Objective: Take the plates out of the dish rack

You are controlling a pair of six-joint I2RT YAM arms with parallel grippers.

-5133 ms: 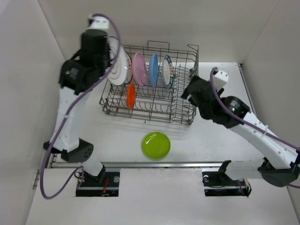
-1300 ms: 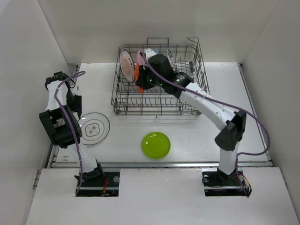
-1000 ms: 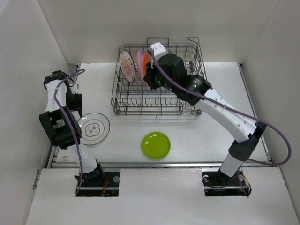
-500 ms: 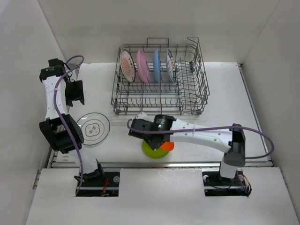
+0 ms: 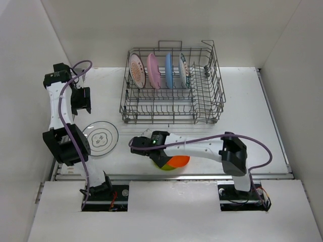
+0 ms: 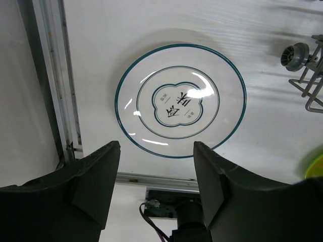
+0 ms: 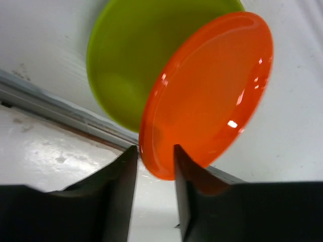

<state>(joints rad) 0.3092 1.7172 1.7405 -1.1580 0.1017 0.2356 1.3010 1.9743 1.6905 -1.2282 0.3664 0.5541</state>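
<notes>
right gripper [image 7: 154,149] straddles the rim of the orange plate [image 7: 212,85], pinched or released can't tell; it overlaps the lime green plate [image 7: 126,55], lower centre of top view, dish rack [image 5: 166,112] above, so I'd open wide, retreat straight back.

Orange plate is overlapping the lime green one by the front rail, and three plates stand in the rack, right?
Not three: the top view shows four standing in the dish rack: red-patterned white plate, pink plate, blue plate and teal-rimmed plate. The orange plate does overlap the lime green plate.
</notes>
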